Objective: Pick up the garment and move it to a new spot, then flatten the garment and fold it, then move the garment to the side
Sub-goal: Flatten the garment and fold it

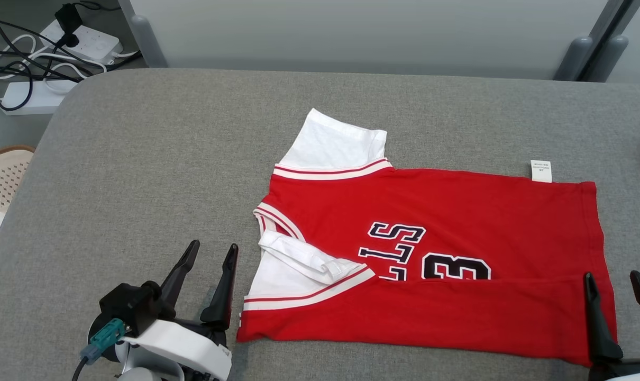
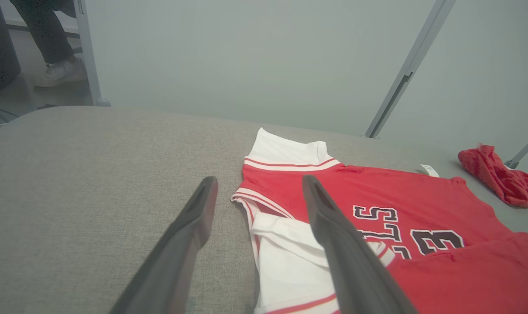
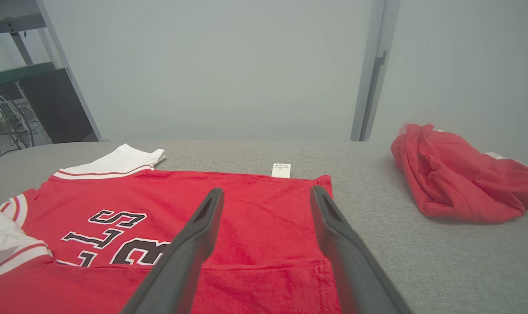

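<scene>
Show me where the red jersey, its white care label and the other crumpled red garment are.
red jersey [image 1: 473, 211], head view, plain red body above the lettering
white care label [image 1: 541, 171], head view, middle of the label
crumpled red garment [image 3: 458, 183], right wrist view, middle of the heap

A red jersey [image 1: 457, 211] (partly folded) is spread along the grey table's [image 1: 140, 159] near edge, a crumpled red cloth [image 3: 456, 183] toward its right edge.

lettering [image 1: 399, 244] of the jersey [image 1: 457, 203] half hidden under its folded near edge; label [image 1: 541, 171] print too small to read; right gripper [image 1: 611, 275] base cut off by the bottom edge
</scene>
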### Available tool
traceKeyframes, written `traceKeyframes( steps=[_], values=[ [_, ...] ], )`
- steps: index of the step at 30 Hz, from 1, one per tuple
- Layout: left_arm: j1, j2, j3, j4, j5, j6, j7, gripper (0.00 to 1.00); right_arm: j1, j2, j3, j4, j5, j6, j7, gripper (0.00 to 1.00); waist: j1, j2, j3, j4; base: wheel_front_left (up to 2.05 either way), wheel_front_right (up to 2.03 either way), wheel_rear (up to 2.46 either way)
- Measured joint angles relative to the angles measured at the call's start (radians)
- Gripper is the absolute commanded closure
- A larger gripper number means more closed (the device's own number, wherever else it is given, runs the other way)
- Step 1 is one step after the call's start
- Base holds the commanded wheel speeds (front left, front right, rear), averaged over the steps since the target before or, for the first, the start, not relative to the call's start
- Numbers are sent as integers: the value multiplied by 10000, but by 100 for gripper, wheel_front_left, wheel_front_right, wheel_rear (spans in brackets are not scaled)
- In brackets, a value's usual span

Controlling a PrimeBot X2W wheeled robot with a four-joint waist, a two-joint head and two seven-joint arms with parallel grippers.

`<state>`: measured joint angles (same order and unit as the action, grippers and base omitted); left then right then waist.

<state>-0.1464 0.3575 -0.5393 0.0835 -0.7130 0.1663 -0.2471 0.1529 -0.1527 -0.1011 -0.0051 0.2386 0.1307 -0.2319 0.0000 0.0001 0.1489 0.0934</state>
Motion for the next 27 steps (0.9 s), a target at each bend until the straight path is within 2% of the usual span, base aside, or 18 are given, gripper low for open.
traceKeyframes(
  steps=[9,16,27],
  values=[
    [-200,-257,115,853,119,-430,-12,0,-113,-159,159,769,391,0,-77,0,0,0,-26,-151,0,0,0],
    [-1486,-364,96,1522,207,-709,71,0,-1263,-520,529,1294,846,0,-23,0,0,0,281,-392,0,0,0],
    [-3315,-594,-2,2539,211,-1275,552,0,-3520,-1287,823,2560,2079,0,1507,0,0,0,1136,-791,0,0,0]
  ],
)
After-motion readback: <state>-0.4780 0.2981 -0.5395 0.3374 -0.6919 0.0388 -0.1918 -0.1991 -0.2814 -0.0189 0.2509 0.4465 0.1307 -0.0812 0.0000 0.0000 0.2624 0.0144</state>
